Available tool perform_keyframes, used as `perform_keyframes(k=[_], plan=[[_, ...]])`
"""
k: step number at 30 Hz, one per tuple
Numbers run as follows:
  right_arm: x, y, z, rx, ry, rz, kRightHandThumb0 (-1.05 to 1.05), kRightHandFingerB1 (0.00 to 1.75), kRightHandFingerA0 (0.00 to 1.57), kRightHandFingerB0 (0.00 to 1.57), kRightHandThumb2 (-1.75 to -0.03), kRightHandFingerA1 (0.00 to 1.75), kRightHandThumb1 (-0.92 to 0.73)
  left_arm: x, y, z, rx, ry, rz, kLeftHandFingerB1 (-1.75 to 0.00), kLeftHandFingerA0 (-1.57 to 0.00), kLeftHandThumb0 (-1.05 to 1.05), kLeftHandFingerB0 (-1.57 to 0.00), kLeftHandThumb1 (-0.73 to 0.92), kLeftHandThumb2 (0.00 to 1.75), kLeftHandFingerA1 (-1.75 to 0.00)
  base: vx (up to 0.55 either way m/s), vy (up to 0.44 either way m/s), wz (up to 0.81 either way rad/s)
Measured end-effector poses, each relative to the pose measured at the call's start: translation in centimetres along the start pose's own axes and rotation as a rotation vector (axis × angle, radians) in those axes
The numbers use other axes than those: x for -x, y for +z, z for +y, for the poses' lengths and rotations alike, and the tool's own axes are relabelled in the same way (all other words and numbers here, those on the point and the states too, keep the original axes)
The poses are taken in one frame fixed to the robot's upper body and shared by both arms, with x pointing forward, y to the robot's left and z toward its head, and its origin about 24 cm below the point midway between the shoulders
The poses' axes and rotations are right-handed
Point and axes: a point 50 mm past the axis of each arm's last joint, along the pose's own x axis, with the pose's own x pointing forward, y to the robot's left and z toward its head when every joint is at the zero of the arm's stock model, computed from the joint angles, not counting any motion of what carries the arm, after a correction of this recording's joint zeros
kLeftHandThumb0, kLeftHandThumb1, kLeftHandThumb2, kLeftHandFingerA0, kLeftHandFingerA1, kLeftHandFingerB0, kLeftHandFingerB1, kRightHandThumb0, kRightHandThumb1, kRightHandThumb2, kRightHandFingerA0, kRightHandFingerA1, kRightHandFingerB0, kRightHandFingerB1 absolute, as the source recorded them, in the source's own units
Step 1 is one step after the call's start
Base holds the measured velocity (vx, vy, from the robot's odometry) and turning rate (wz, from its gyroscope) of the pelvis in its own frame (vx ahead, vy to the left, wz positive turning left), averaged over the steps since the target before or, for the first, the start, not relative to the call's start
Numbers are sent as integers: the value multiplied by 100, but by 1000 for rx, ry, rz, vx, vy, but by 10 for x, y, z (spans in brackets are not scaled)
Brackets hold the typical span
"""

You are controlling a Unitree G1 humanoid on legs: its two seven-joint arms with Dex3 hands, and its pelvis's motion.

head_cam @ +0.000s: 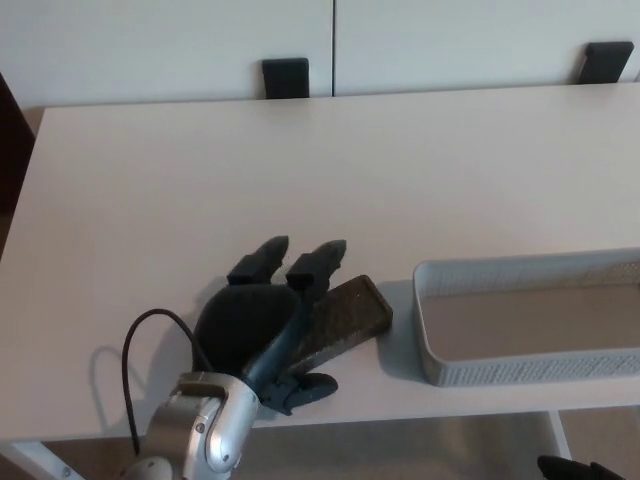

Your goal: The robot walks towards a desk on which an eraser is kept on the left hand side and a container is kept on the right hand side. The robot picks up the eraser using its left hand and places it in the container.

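— Where is your left hand (268, 325) right now?

— Low on the desk (150, 180), near its front edge. The two fingers (316, 264) point away past the eraser's far side and the thumb sits at the near side, so the hand is open around it (whether the pads actually press on it, you cannot tell from this angle).

— And the eraser itself?

— It lies flat on the desk, a dark brown block, with its right end sticking out from under the palm toward the container (520, 375). The two are near each other but apart; a strip of bare desk shows between them.

— What about the container?

— A pale mesh tray at the desk's right front corner, running off the picture's right edge.

— Your right hand?

— Only a dark tip shows at the bottom right corner; you cannot read its fingers.
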Motion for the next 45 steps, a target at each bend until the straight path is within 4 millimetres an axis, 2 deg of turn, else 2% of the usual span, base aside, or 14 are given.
perform_keyframes(k=[13,15,16,22,23,24,28,29,30,35,37,40,43,45], plan=[[-5,10,-4,69,14,-13,-29,36,62,33,-59,47,-66,-7,-8,6,-100,85,73,-19,-2,-57,-1,38,75,-25,0,0,0],[-7,13,-6,76,14,-19,-28,36,63,33,-59,48,-66,-10,-7,10,-103,88,72,-48,0,-32,0,35,91,-45,0,0,0],[-8,14,-6,78,14,-19,-29,36,63,32,-59,48,-65,-11,-8,11,-106,81,70,-21,-35,-60,-10,53,58,-34,0,0,0],[-8,14,-4,88,28,-8,-32,36,64,33,-60,47,-66,-16,-18,13,-165,-9,73,-36,-38,-70,-8,47,79,-46,0,0,0],[-8,14,-4,90,31,-7,-32,36,63,34,-60,47,-67,-18,-19,13,-172,-26,74,-25,-43,-67,-13,56,58,-36,0,0,0],[-9,14,-4,93,33,-7,-31,37,63,35,-60,47,-66,-19,-20,13,-180,-42,74,-32,-32,-67,-7,47,79,-47,0,0,0],[-10,15,-4,97,36,-9,-33,37,63,35,-60,47,-66,-28,-22,16,-199,-91,62,-28,-54,-59,-15,53,57,-63,0,0,0],[-10,16,-3,98,37,-10,-33,37,63,36,-60,48,-66,-31,-21,18,-204,-101,55,-43,-63,-36,-4,37,86,-90,0,0,0],[-11,16,-3,99,38,-11,-33,37,64,37,-60,49,-65,-33,-21,20,-204,-108,52,-28,-53,-39,-18,59,58,-107,0,0,0],[-11,17,-3,100,41,-13,-33,37,62,36,-60,47,-67,-46,-17,30,-204,-134,48,-34,-82,-29,-43,77,63,-57,0,0,0],[-12,17,-2,101,43,-13,-34,37,62,37,-59,47,-66,-52,-16,34,-217,-145,45,-50,-90,-21,-64,77,62,-80,0,0,0],[-12,17,-2,103,47,-12,-35,36,63,38,-59,45,-66,-59,-13,38,-242,-167,40,-46,-74,-28,-52,90,66,-62,0,0,0],[-13,19,-2,111,50,-14,-33,36,63,39,-59,45,-66,-64,-11,39,-266,-189,31,-112,-61,-30,-41,90,68,-150,0,0,0],[-13,21,-3,127,54,-16,-32,36,61,38,-60,45,-67,-67,-11,40,-283,-210,27,-74,-64,-33,-58,90,68,-156,0,0,0]])
